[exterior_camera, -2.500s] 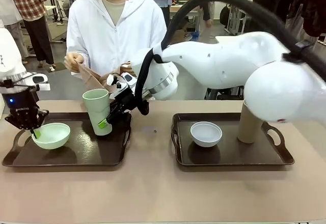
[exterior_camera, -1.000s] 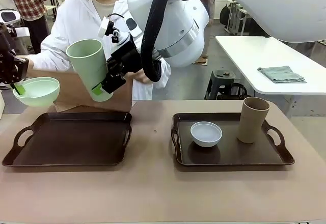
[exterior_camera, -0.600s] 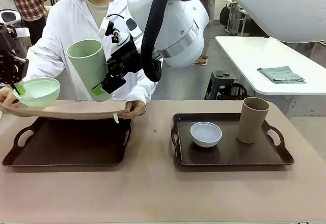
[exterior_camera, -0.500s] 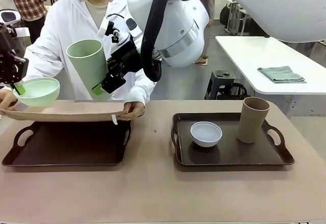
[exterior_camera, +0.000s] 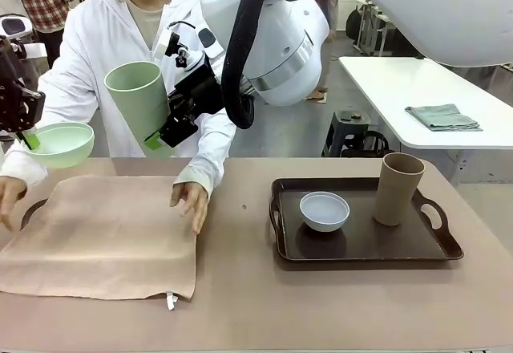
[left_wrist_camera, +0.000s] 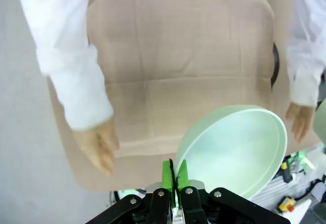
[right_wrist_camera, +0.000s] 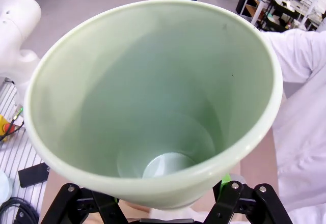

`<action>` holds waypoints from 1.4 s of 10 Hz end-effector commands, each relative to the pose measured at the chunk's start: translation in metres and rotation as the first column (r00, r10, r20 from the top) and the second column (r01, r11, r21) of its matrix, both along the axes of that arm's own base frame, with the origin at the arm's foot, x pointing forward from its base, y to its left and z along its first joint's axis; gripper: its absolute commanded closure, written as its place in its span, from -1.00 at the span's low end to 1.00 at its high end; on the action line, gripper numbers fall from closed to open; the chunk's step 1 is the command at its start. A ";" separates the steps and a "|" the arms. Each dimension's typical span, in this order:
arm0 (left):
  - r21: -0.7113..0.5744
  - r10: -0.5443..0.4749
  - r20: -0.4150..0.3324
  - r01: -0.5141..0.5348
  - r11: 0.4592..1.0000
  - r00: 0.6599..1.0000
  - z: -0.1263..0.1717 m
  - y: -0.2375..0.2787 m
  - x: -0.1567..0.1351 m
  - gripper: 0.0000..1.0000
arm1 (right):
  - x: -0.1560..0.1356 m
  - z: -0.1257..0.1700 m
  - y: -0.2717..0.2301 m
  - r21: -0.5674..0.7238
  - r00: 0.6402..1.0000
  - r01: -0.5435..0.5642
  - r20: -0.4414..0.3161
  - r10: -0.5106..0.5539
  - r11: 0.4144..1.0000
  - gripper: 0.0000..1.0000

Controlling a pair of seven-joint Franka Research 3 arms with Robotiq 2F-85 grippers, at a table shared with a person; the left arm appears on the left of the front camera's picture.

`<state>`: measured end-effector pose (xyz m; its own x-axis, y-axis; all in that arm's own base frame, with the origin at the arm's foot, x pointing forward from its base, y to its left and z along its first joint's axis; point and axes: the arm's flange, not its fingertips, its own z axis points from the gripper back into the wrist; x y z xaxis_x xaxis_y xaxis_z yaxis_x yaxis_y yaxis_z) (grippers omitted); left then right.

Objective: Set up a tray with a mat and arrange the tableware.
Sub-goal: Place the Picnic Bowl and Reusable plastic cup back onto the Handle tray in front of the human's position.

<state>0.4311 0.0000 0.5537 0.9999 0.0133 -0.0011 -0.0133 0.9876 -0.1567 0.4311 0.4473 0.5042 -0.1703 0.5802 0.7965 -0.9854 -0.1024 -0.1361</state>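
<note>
A person across the table has both hands beside a tan mat (exterior_camera: pixel 104 237) spread flat over the left tray, whose dark handle (exterior_camera: pixel 29 212) peeks out at the left. My left gripper (exterior_camera: pixel 29 138) is shut on the rim of a pale mint bowl (exterior_camera: pixel 60 144), held in the air above the mat's left end. In the left wrist view its green pads (left_wrist_camera: pixel 174 175) pinch the bowl (left_wrist_camera: pixel 239 147) over the mat (left_wrist_camera: pixel 178 56). My right gripper (exterior_camera: pixel 158 139) holds a pale green tumbler (exterior_camera: pixel 140 104), tilted, above the mat's far edge. The tumbler (right_wrist_camera: pixel 153 96) is empty.
A second dark tray (exterior_camera: pixel 449 249) at the right holds a white bowl (exterior_camera: pixel 325 210) and a tan-brown tumbler (exterior_camera: pixel 398 188). The person's hands (exterior_camera: pixel 191 202) are at the mat's sides. A white table with a folded cloth (exterior_camera: pixel 443 116) stands behind at the right.
The person has lowered the mat from the tray's far edge and spread it flat over the left tray. Both grippers hold their bowl and tumbler higher than at first.
</note>
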 end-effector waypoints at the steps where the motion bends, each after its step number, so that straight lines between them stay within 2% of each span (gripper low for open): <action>1: 0.001 -0.003 0.002 0.003 1.000 1.000 0.000 -0.001 0.000 1.00 | 0.000 0.000 0.000 0.001 1.000 -0.001 -0.002 0.001 1.000 0.53; 14: 0.001 -0.003 0.002 0.003 1.000 1.000 0.000 -0.001 0.000 1.00 | 0.000 0.000 0.000 0.001 1.000 -0.001 -0.002 0.001 1.000 0.53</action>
